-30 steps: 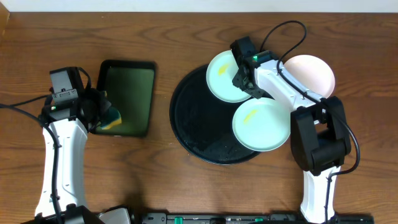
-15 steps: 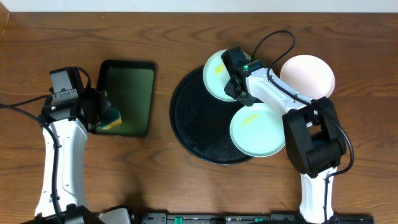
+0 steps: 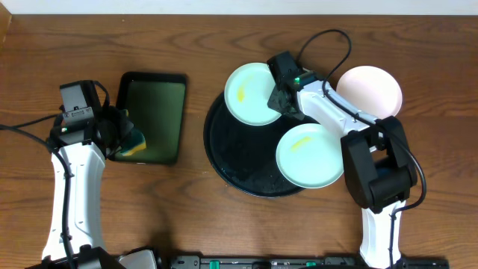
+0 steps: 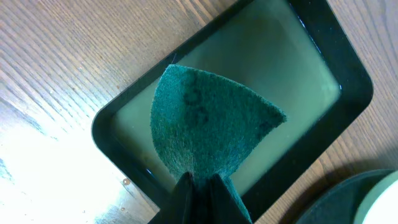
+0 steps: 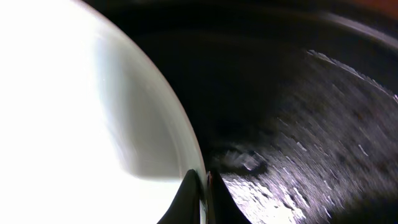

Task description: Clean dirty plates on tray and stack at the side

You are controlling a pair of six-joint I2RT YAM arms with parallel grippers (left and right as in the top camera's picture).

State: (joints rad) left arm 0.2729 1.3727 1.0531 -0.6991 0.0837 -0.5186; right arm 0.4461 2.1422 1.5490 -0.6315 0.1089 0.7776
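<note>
Leftward goes the mint plate (image 3: 250, 93), dragged by the rt pincer (image 3: 284, 101), whose jaws have snapped shut on its rim. Plate now sits just left of the fingertips, overhanging the back edge of the round tray (image 3: 224, 161). Best bet imo: keep it level and lift clear before swinging toward the sponge (image 4: 208, 121), which the left pincer (image 4: 199, 185) has pinched tight. Plate's pale and glossy w/ a yellow smear. Thin rim, so it could slip.

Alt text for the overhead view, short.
Right pincer pinches the rim of a smeared mint plate at the round black tray; another mint plate lies on it, a white plate beside. Left pincer holds a sponge at a rectangular tray.
</note>
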